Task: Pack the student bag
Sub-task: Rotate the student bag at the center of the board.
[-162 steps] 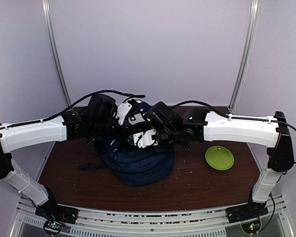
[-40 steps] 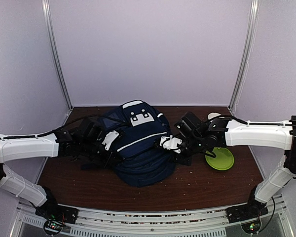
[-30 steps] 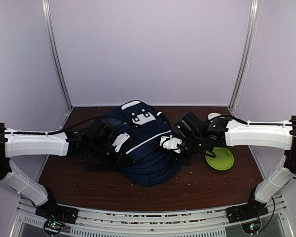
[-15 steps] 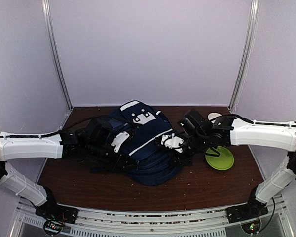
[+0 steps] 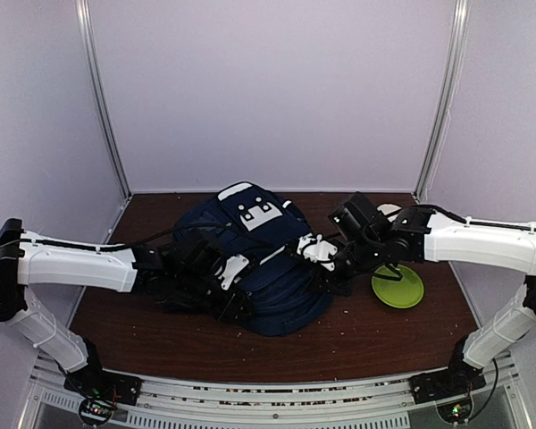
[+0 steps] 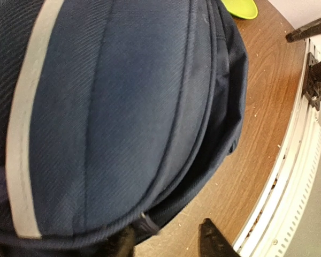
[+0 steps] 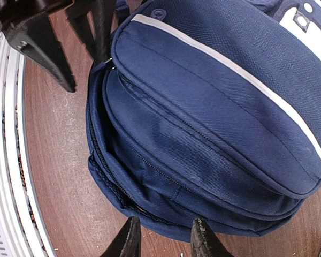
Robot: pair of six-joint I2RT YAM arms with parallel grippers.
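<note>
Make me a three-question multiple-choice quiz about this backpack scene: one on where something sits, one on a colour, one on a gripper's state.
1. Where does the green plate lie relative to the student bag?
A) on top of it
B) on the table beside it, on the right arm's side
C) on the left arm's side

2. What colour is the stripe across the bag?
A) white
B) red
C) yellow

3. How does the right gripper stand?
A) shut on the plate
B) shut on a strap
C) open, holding nothing

Answers:
1 B: the top view shows the plate on the bare wood, apart from the bag, toward the right arm.
2 A: the left wrist view shows a pale white band on navy fabric.
3 C: its fingers stand apart at the bag's lower edge, gripping nothing.
</note>
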